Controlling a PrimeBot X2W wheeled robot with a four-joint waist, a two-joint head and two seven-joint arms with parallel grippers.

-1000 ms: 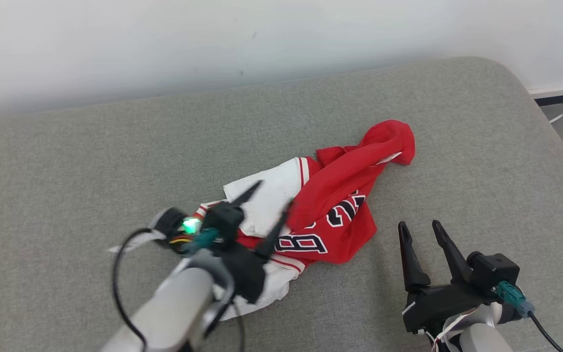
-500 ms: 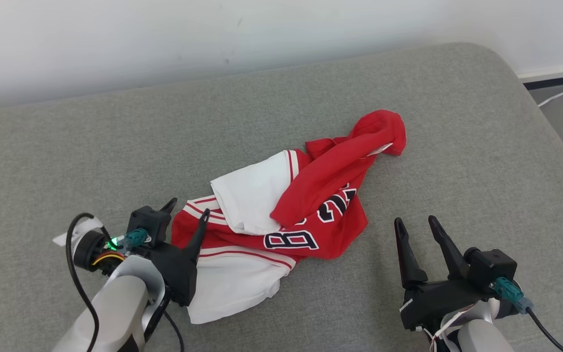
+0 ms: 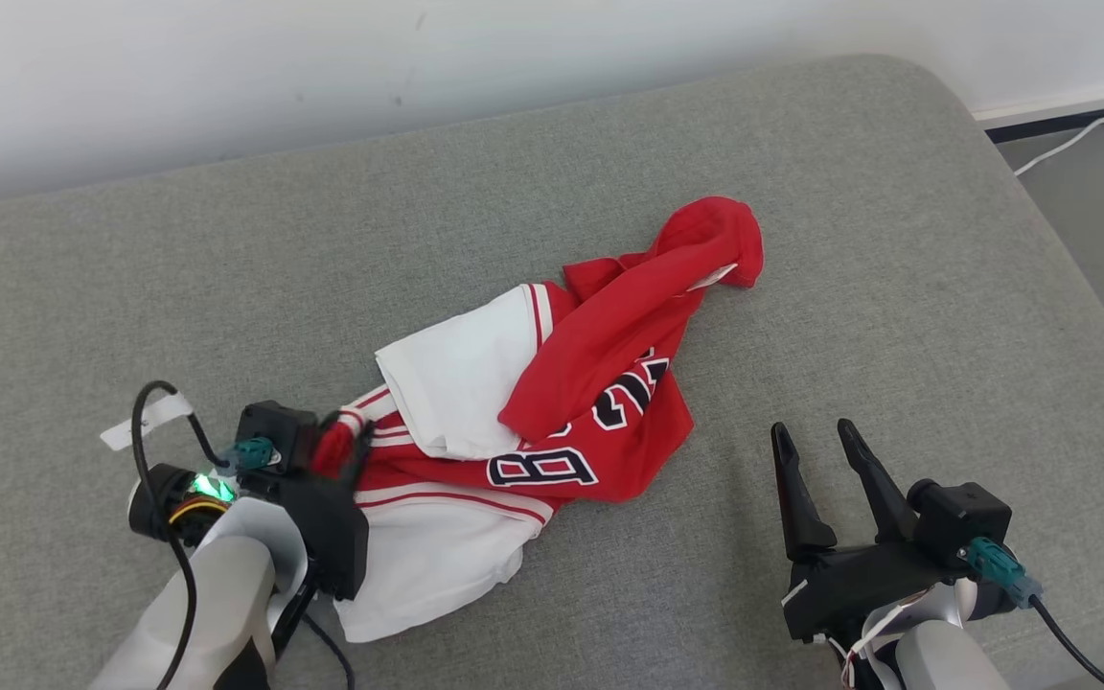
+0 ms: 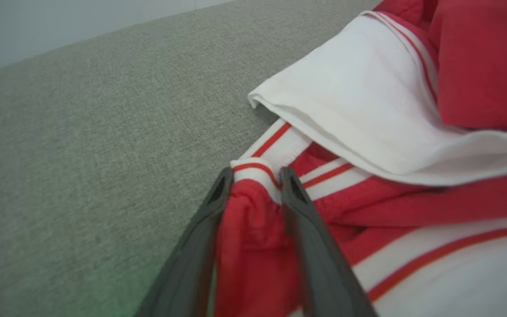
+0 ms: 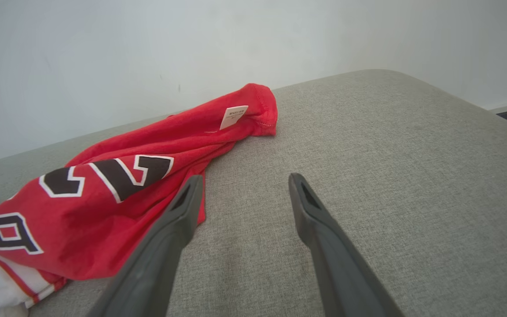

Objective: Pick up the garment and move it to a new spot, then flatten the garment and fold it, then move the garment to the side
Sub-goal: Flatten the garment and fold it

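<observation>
One garment (image 3: 590, 364), red and white with black numerals, is being left crumpled near the middle of a grey upholstered cushion (image 3: 178, 287). Its striped corner on the robot's left is being pinched by the left gripper (image 4: 257, 174), whose two dark fingers are being pressed together on a bunch of red cloth (the bunch fills the gap between them in the left wrist view). The rest of the garment is being borne by the cushion. A white panel is being overlapped by a red fold, and a twisted red end is being stretched toward the far right, where a small white label (image 5: 233, 116) is being shown.

The right gripper (image 3: 813, 428) is being held over the cushion near the garment's right edge, with its fingers spread apart and gripping nothing. A strip of bare cushion is being left between it and the red hem.

Behind the cushion a pale wall (image 3: 418, 67) is being seen. At the far right a white cable (image 3: 1060, 149) is being trailed across the floor (image 3: 1098, 220).

Counted: one garment, two grippers, four fingers, one label, one floor cable, and one green light (image 3: 210, 486) being lit on the left wrist.
</observation>
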